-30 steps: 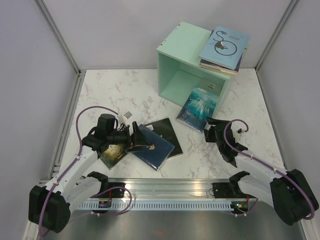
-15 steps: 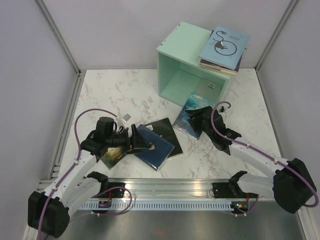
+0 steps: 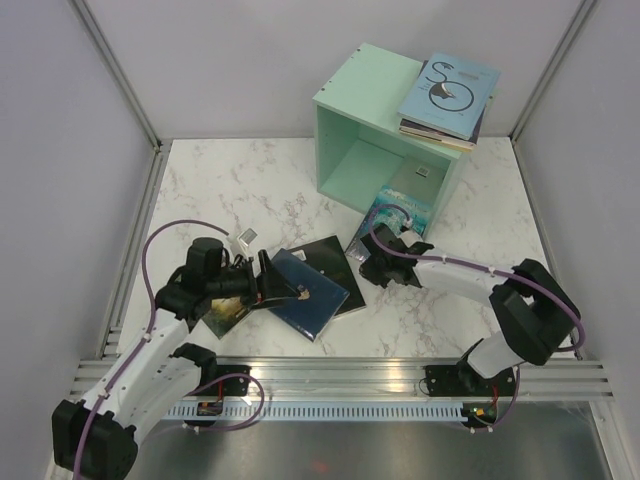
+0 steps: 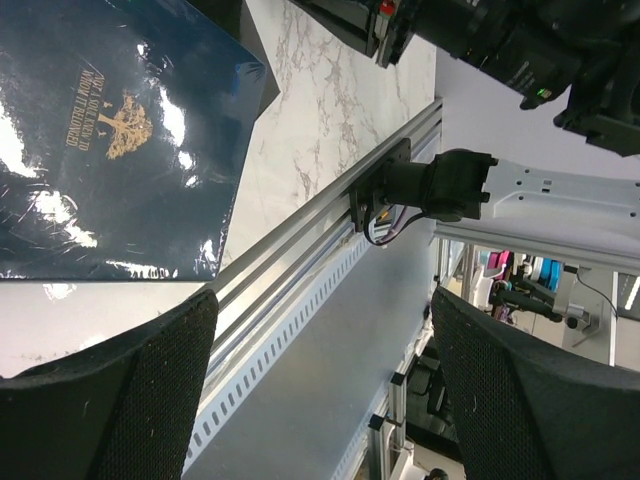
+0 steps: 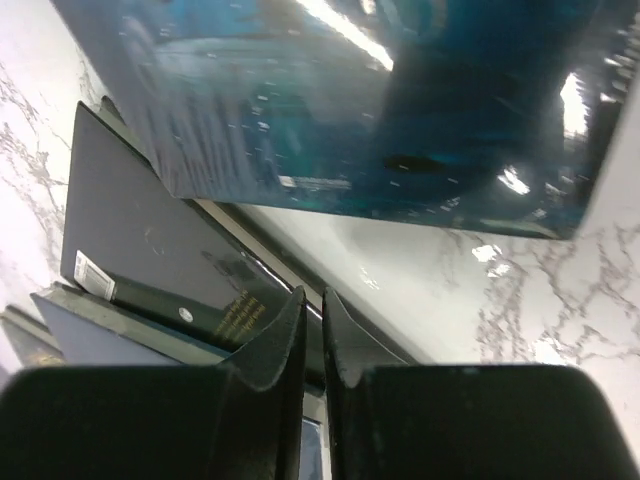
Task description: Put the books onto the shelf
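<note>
Right wrist view: the right gripper (image 5: 312,296) has its two dark fingers drawn almost together, only a thin slit between them and nothing seen in it. Its tips sit low in the frame over the black book (image 5: 140,240), whose cover runs from the left edge toward the centre. The icy blue book (image 5: 380,110) fills the top of the frame, apart from the fingertips, with white marble between.

From the top external camera, the right gripper (image 3: 372,265) lies at the lower left corner of the icy blue book (image 3: 410,215), right of centre, just in front of the open face of the shelf (image 3: 370,95). A stack of books topped by the light blue book (image 3: 450,88) rests on the shelf's roof, upper right.

The left gripper (image 4: 322,300) stands wide open and holds nothing, and the navy book (image 4: 110,140) lies at the upper left of its view. From above, the left gripper (image 3: 272,283) hovers at the left edge of the navy book (image 3: 310,295), which overlaps the black book (image 3: 335,255). The green-gold book (image 3: 225,310) lies partly under the left arm, lower left.
</note>
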`<state>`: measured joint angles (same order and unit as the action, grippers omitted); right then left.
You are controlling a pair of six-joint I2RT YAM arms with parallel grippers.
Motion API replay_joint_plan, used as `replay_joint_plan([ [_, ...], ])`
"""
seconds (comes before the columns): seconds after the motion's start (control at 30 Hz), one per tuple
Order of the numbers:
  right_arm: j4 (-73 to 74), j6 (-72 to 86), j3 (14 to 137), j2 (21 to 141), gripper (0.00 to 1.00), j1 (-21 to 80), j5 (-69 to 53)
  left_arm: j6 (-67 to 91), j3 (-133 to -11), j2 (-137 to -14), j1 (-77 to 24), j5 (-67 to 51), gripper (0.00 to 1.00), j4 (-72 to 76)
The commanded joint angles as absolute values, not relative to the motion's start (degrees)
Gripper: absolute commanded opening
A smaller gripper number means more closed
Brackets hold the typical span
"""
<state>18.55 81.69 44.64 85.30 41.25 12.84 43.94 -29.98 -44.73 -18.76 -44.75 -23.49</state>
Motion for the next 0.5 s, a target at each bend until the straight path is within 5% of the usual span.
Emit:
replay_joint_plan([
  [0.0, 24.9, 75.1, 52.3, 89.3, 0.14, 41.1, 14.4, 45.1, -30.5, -43.7, -18.7, -43.7, 0.89, -24.6],
  [0.47, 38.1, 68.5, 64.7, 101.0, 0.13, 40.7, 20.7, 42.0, -34.4, -45.3, -18.7, -41.7, 0.88, -28.9],
])
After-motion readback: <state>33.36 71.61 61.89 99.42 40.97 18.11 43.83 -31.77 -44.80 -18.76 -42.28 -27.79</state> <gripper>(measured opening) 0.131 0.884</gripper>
